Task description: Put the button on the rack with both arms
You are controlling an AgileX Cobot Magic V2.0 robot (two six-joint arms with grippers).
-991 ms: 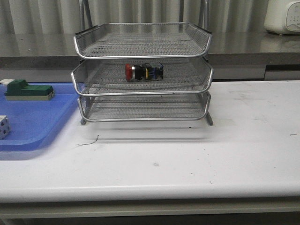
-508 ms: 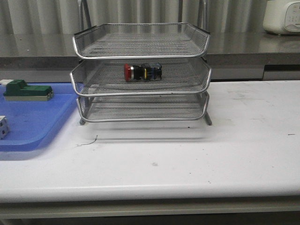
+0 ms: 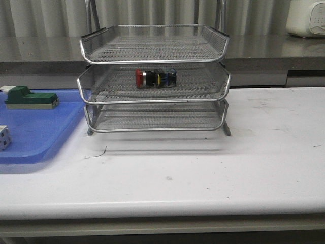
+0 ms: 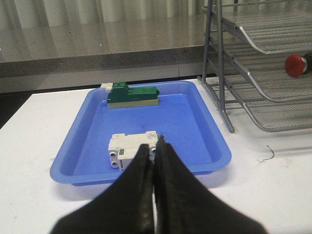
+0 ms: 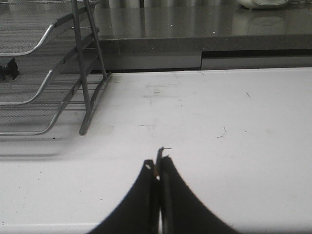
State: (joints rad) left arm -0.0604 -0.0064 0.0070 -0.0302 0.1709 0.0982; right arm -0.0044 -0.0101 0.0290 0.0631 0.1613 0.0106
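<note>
The button [image 3: 155,78] is seen lying on its side on the middle tier of the rack [image 3: 154,99], its red head turned toward the robot's left and its blue and yellow end toward the right. It rests near the middle of that mesh shelf, clear of the rims. The rack stands on the white tabletop [image 3: 203,168], just beside the blue tray [image 3: 35,137] at its left. In the tray a green block [image 3: 30,98] lies toward the far edge and a white block [image 3: 3,137] nearer the front.

In the left wrist view the left claw [image 4: 154,148] is seen closed with nothing between its fingers, held over the tray's near rim in front of the white block. In the right wrist view the right claw [image 5: 158,168] is likewise pressed together and empty, above bare tabletop to the right of the rack. Neither claw is seen in the front view.
</note>
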